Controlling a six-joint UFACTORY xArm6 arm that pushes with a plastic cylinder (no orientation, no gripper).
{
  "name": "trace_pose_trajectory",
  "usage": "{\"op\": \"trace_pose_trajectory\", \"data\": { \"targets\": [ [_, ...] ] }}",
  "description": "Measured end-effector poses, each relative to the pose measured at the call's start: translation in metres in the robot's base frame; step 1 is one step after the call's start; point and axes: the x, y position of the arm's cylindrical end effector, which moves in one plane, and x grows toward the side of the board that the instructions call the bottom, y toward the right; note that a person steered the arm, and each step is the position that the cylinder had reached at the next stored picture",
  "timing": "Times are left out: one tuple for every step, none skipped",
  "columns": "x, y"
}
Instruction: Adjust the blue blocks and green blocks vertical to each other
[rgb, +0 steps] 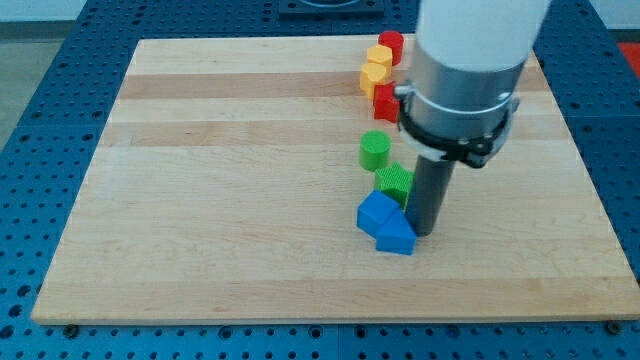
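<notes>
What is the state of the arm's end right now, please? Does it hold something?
No gripper: my tip holds nothing. It stands on the board, right of the two blue blocks, close to them, below and to the right of the ribbed green block.

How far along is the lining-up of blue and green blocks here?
Mostly done: green cylinder, green block and two blue blocks already form a near-vertical column. In hand: my tip sits against the lower blue block's right side. Left: straightening the column's slight rightward slant.

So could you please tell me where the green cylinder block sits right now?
The green cylinder block sits right of the board's centre, just above the green ridged block and below the red block.
</notes>
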Motion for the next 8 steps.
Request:
{"op": "trace_pose_trajectory", "data": {
  "targets": [
    [0.003,-0.001],
    [0.0,0.057],
    [0.018,0.091],
    [0.045,0.076],
    [0.057,0.046],
    [0.084,-0.014],
    [0.073,-0.103],
    [0.024,-0.151]
  ]
}}
